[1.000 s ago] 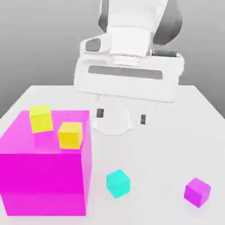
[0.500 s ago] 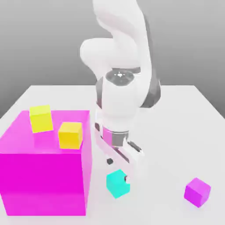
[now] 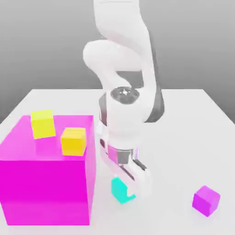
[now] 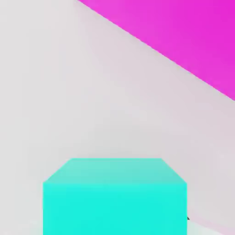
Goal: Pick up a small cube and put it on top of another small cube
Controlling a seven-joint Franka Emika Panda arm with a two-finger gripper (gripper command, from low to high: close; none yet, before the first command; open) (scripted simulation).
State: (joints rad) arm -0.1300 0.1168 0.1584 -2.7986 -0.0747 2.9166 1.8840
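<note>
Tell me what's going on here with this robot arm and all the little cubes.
A white arm has its pincer low over the teal cube, which sits on the table next to the big magenta block. The teal cube isn't stacked yet. A small purple cube sits apart toward the exterior view's right, and two yellow cubes rest on top of the block.
</note>
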